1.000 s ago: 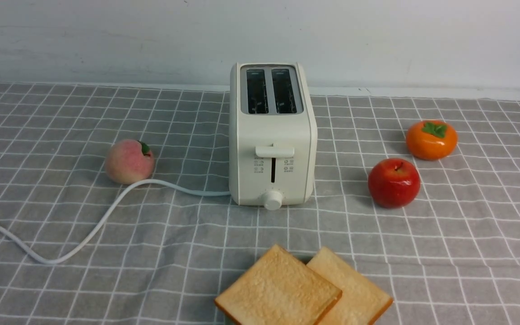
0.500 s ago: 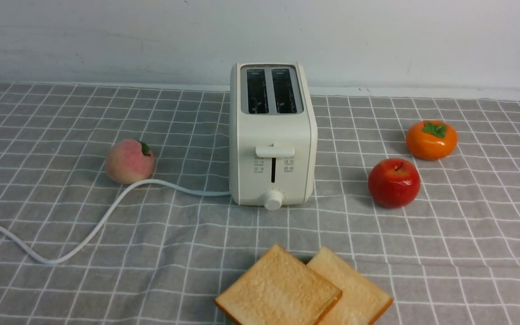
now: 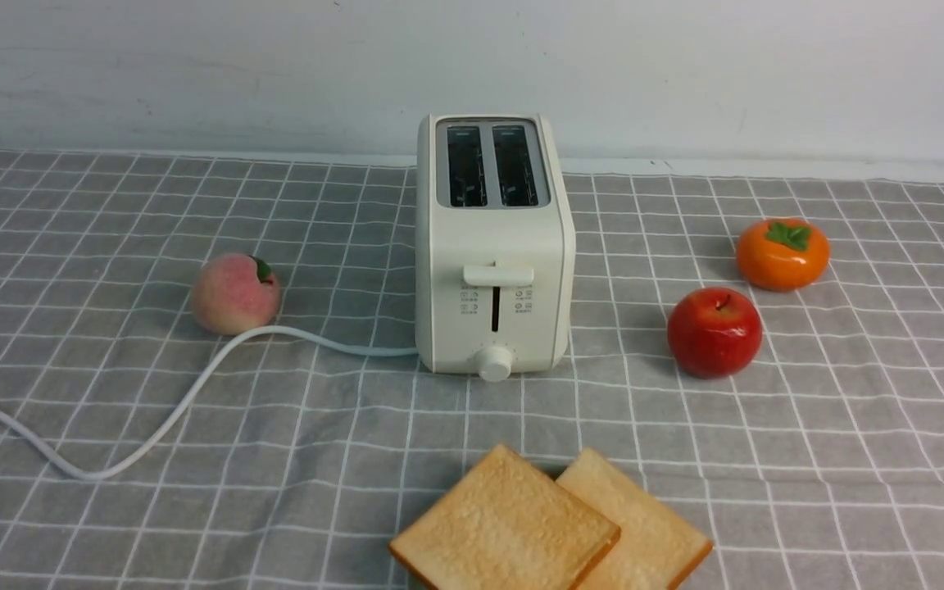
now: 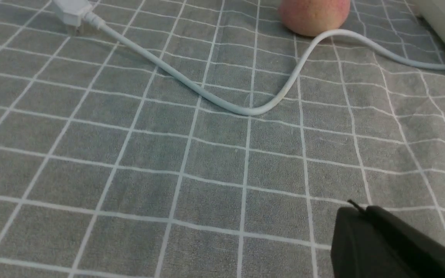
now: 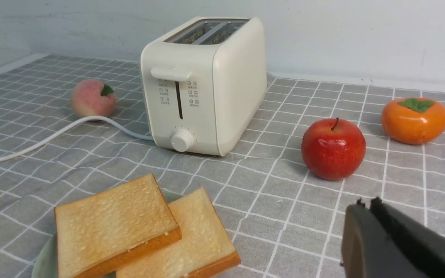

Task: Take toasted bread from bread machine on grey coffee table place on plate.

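On the plate (image 5: pixel 43 256) both toast (image 5: pixel 116 222) slices lie flat, nearer my right gripper (image 5: pixel 365 204); both grippers clenched, empty.

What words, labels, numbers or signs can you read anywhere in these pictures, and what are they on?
No text can be read as words.
Bread machine, front panel: small grey icons with tiny captions on both sides of the lever slot, too small and blurred to read.
Around its knob: fine dial ticks, no legible numbers.
Toasted bread, plate, fruit and the grey coffee table: no writing.
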Robot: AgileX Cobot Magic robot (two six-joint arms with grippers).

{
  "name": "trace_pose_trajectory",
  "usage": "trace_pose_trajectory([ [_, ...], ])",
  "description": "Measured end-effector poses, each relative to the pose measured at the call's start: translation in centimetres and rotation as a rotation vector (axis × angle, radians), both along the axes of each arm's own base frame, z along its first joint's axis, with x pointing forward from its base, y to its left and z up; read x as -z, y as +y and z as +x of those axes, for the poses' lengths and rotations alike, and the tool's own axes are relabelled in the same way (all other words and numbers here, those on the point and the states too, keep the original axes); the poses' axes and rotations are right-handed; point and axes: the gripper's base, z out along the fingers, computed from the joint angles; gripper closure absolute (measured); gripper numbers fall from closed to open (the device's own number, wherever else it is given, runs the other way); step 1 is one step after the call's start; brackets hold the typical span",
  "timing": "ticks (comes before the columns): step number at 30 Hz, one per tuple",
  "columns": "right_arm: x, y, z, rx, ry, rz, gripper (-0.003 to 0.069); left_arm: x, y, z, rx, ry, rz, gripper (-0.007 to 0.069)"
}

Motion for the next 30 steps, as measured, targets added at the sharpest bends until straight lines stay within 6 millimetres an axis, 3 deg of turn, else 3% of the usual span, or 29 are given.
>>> trace_pose_trajectory([
  [30, -0.01, 0.00, 0.00, 0.000, -0.002, -0.002, 0.0612, -0.06, -0.22, 0.02, 0.020, -0.006, -0.017, 0.0592],
])
